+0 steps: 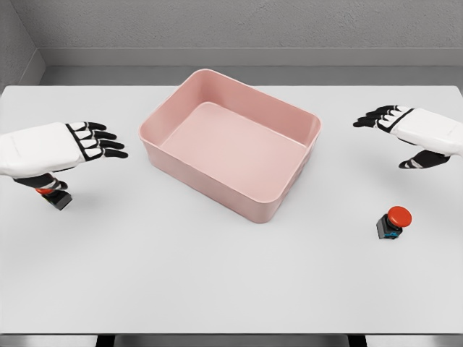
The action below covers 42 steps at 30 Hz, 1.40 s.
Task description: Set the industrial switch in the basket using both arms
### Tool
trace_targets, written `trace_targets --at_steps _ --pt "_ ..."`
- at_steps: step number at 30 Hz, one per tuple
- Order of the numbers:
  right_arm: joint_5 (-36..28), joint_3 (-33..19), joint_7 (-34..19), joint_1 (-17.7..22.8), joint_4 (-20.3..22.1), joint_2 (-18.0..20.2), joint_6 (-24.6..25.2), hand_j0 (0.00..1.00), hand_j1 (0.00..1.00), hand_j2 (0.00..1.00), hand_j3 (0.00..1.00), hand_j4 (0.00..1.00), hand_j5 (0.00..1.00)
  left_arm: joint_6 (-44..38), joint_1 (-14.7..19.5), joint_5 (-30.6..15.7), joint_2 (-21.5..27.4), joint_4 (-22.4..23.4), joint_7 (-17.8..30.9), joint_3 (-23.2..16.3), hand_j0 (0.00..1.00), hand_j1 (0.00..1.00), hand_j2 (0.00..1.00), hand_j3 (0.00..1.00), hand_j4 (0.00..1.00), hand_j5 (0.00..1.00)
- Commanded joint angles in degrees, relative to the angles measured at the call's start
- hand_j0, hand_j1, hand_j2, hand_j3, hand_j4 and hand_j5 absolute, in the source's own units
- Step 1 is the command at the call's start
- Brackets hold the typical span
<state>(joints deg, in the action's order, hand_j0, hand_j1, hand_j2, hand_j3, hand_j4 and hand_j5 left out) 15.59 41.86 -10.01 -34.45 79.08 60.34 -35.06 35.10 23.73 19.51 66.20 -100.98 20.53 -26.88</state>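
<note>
My left hand (pixel 69 148) hovers over the left side of the white desk (pixel 217 275), fingers stretched out flat toward the pink basket (pixel 278 195). Just under its wrist sits an industrial switch (pixel 56 195); my thumb seems to touch its red cap, though most of it is hidden and I cannot be sure. My right hand (pixel 412 134) hangs at the far right, fingers loosely spread and holding nothing. A second switch (pixel 393 223), red button on a dark body, stands on the desk below it, well apart from the basket.
</note>
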Motion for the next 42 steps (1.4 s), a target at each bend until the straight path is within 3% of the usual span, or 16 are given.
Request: trace_targets --at_steps 1,4,7,11,14,17,20,23,28,32,37,42 --pt "-0.4 -0.2 0.3 0.0 0.0 0.0 0.1 1.0 1.0 1.0 1.0 1.0 1.0 -0.1 0.0 -0.3 0.2 0.0 -0.1 0.0 1.0 1.0 1.0 1.0 1.0 1.0" --pt "-0.3 -0.6 0.5 0.1 -0.3 0.3 0.1 1.0 1.0 1.0 1.0 1.0 1.0 -0.1 0.1 -0.3 0.2 0.0 -0.1 0.0 1.0 1.0 1.0 1.0 1.0 1.0" --pt "0.4 -0.4 -0.2 1.4 -0.5 3.4 0.1 1.0 1.0 1.0 1.0 1.0 1.0 -0.1 0.3 -0.3 1.4 0.0 -0.1 0.3 1.0 1.0 1.0 1.0 1.0 1.0" --pt "0.4 -0.5 -0.2 3.9 -1.0 8.4 0.1 1.0 1.0 1.0 1.0 1.0 1.0 -0.1 0.9 -0.3 8.1 0.0 0.1 0.2 1.0 1.0 1.0 1.0 1.0 1.0" --pt "0.7 -0.4 -0.2 5.5 -0.5 9.3 0.1 1.0 1.0 1.0 1.0 1.0 1.0 -0.1 0.8 -0.3 9.9 0.1 0.5 0.2 1.0 1.0 1.0 1.0 1.0 1.0" --pt "0.8 0.0 -0.3 6.4 1.9 10.7 0.1 1.0 1.0 1.0 1.0 1.0 1.0 -0.1 0.7 1.8 9.8 0.8 0.6 -1.9 1.0 1.0 1.0 1.0 1.0 1.0" --pt "0.8 0.0 -0.3 9.0 5.6 10.8 0.1 1.0 1.0 1.0 1.0 1.0 1.0 -0.1 0.4 8.3 6.5 6.9 0.5 -4.8 1.0 1.0 1.0 1.0 1.0 1.0" --pt "0.8 -0.3 -1.1 11.3 8.7 11.6 0.1 1.0 1.0 1.0 1.0 1.0 1.0 -0.1 0.4 11.1 5.7 6.9 0.5 -4.8 1.0 1.0 1.0 1.0 1.0 1.0" --pt "0.8 -0.2 -1.2 12.4 9.1 12.2 0.1 1.0 1.0 1.0 1.0 1.0 1.0 -0.1 0.1 15.0 2.1 6.9 0.5 -4.9 1.0 1.0 1.0 1.0 1.0 1.0" --pt "0.8 0.1 -1.2 12.8 12.1 13.0 0.1 1.0 1.0 1.0 1.0 1.0 1.0 -0.1 -0.1 15.6 1.9 6.9 0.5 -5.0 1.0 1.0 1.0 1.0 1.0 1.0" --pt "0.8 0.0 -1.9 14.6 14.1 13.0 0.1 1.0 1.0 1.0 1.0 1.0 1.0 -0.1 -0.1 19.5 1.6 7.0 0.4 -6.7 0.91 0.91 0.91 0.91 0.91 0.91" --pt "0.8 -0.5 -1.9 14.6 14.3 12.6 0.1 1.0 1.0 1.0 1.0 1.0 1.0 -0.1 0.2 20.4 0.4 9.4 0.1 -6.8 0.91 0.91 0.91 0.91 0.91 0.91"
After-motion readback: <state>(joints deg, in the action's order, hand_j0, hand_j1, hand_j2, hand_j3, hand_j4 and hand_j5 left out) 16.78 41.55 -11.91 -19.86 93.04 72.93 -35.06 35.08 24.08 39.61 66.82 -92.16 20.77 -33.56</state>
